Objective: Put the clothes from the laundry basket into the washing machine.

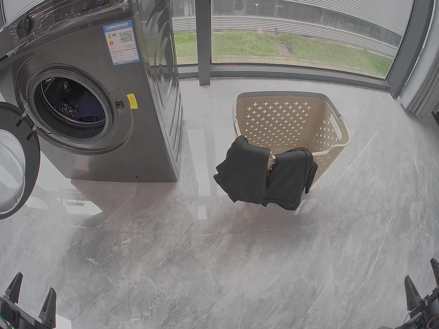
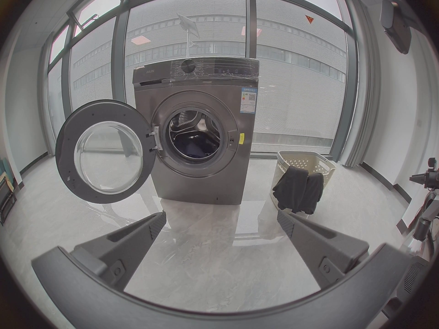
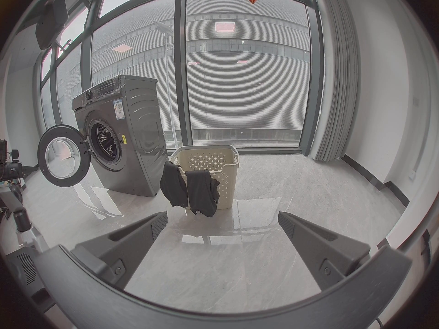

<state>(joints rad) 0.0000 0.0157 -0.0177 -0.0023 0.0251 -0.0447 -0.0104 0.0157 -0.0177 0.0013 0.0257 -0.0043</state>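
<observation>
Left gripper: lower left corner of the head view, above bare floor. Fingers spread wide, nothing between them; the left wrist view confirms the gap.

Right gripper: lower right corner of the head view. Fingers likewise spread apart and holding nothing, as the right wrist view confirms. Both grippers are well apart from the basket and the machine.

Floor: grey marbled tile, glossy, with reflections of the machine and the basket.

Clothes: two dark garments hang side by side over the near rim of the laundry basket, right of centre in the head view. Most of their cloth hangs down the outside wall toward the floor. Whether the hems touch the floor cannot be told.

Laundry basket: beige plastic, star-shaped perforations, a grey band along its far rim, standing upright on the floor.

Washing machine: grey front-loader, upper left of the head view, near the basket but apart from it. Its round door is swung fully open at the left edge. Dark clothing lies inside the drum.

Window: full-height glazing along the top of the frame, behind both.
</observation>
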